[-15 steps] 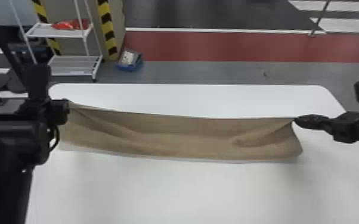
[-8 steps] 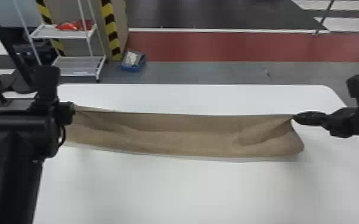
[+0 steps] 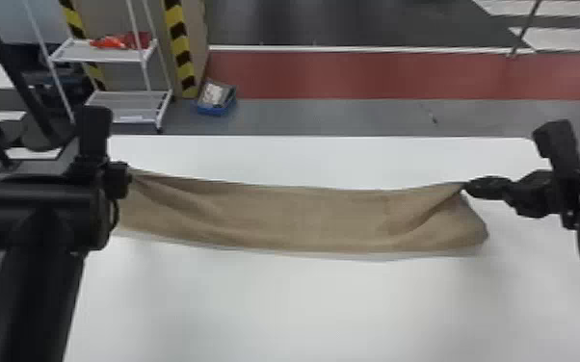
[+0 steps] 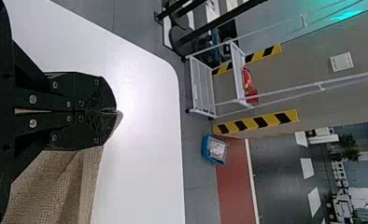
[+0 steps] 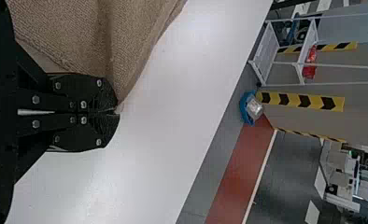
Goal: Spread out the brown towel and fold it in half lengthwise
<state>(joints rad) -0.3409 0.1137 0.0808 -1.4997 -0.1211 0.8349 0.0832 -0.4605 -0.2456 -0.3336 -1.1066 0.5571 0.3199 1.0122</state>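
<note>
First, left gripper (image 4: 112, 111), closed on one corner; next, brown towel (image 3: 303, 216), spread sideways over white table (image 3: 303, 308), whose lengthwise fold apparently awaits completion; last, right gripper (image 5: 116, 112), closed on another corner.

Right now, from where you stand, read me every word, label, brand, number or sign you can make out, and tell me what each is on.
No text can be read.
Pale packet in the blue bin: any print is too blurred to read.
Yellow-and-black strip by the rack: hazard stripes, no words seen.
Brown towel: no lettering seen.
</note>
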